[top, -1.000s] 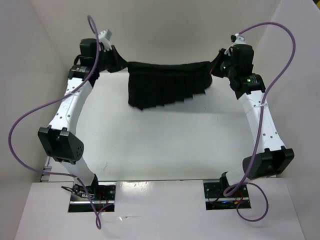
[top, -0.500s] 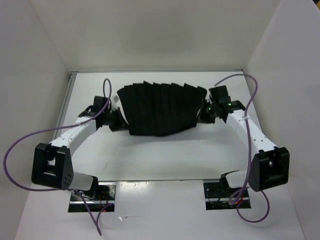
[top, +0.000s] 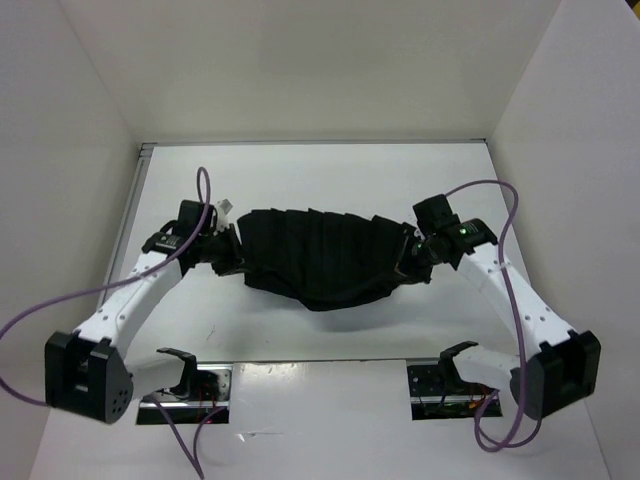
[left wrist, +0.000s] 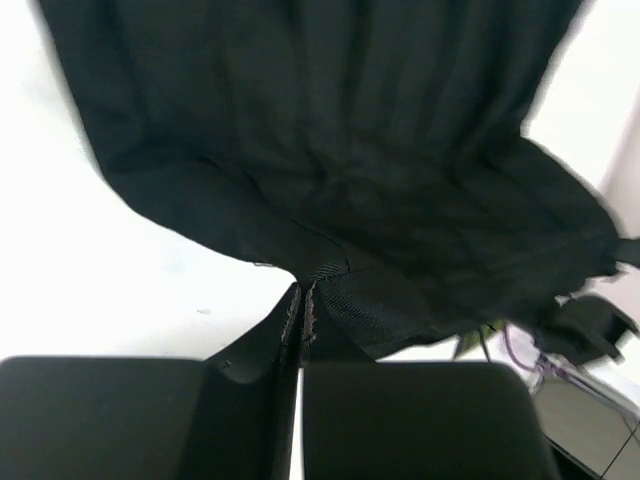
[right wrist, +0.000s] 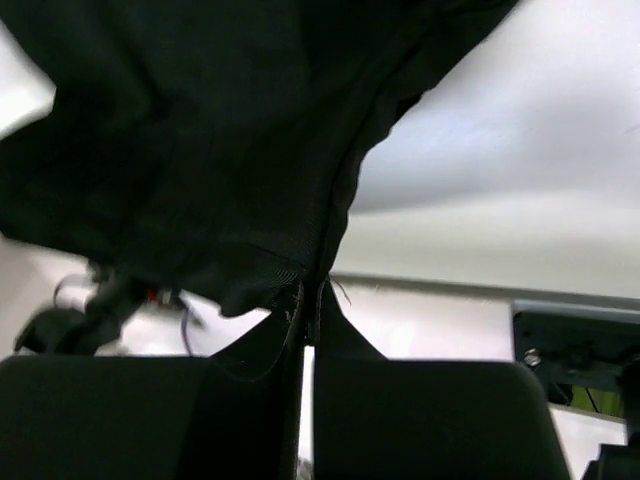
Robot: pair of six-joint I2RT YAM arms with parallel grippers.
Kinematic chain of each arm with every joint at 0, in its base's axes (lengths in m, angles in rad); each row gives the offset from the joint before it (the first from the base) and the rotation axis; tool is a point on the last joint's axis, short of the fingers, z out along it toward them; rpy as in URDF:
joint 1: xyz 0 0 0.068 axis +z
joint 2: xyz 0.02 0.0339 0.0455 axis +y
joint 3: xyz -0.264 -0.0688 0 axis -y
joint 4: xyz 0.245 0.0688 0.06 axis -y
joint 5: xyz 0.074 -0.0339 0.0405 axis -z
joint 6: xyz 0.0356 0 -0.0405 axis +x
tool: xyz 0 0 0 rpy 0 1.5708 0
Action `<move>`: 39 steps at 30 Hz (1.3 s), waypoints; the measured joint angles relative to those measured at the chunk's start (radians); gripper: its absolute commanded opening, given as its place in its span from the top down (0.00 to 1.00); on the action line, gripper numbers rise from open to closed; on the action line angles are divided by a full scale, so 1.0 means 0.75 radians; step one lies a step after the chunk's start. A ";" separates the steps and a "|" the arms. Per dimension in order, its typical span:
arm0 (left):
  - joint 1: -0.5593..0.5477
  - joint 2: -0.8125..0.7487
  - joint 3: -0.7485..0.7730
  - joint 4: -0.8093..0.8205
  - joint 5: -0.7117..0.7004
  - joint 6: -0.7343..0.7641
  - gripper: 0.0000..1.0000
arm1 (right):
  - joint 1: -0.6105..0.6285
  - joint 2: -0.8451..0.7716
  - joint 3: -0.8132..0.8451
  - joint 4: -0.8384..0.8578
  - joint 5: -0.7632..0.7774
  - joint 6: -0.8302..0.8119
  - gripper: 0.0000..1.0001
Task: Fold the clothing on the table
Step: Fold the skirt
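The black clothing (top: 322, 258) hangs stretched between my two grippers over the middle of the white table (top: 330, 180), sagging in its middle toward the near edge. My left gripper (top: 237, 258) is shut on the garment's left corner. My right gripper (top: 405, 260) is shut on its right corner. In the left wrist view the ribbed fabric (left wrist: 330, 160) spreads away from the pinched tips of the left gripper (left wrist: 300, 292). In the right wrist view the cloth (right wrist: 190, 150) rises from the closed tips of the right gripper (right wrist: 310, 290), with bare table to its right.
White walls (top: 80, 130) enclose the table on the left, back and right. Purple cables (top: 100, 290) loop off both arms. The arm bases (top: 185, 385) sit at the near edge, with the left elbow (top: 85, 370) and right elbow (top: 560, 370) low at the front corners.
Both grippers came down from high at the back and drew the clothing toward the near edge. The garment went from hanging, to fanned out in pleats, to doubled and sagging between them.
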 measured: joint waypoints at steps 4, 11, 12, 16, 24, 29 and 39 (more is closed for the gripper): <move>-0.001 0.201 0.089 0.020 -0.090 0.003 1.00 | -0.033 0.134 0.109 0.016 0.166 0.009 1.00; 0.053 0.469 0.370 0.126 -0.189 0.006 1.00 | -0.067 0.256 0.283 0.162 0.390 0.009 1.00; 0.054 0.504 0.409 0.130 -0.197 0.006 1.00 | -0.069 0.280 0.285 0.197 0.405 0.008 1.00; 0.055 0.632 0.545 0.169 -0.221 0.014 1.00 | -0.075 0.374 0.298 0.263 0.430 0.002 1.00; 0.056 0.409 0.345 0.184 -0.216 0.032 1.00 | -0.063 0.236 0.251 0.247 0.387 0.003 1.00; 0.050 -0.079 0.096 -0.006 -0.202 -0.042 1.00 | 0.028 -0.117 0.169 0.083 0.334 0.118 1.00; 0.048 0.115 0.232 0.050 -0.220 -0.054 1.00 | 0.024 -0.056 0.171 0.050 0.350 0.173 1.00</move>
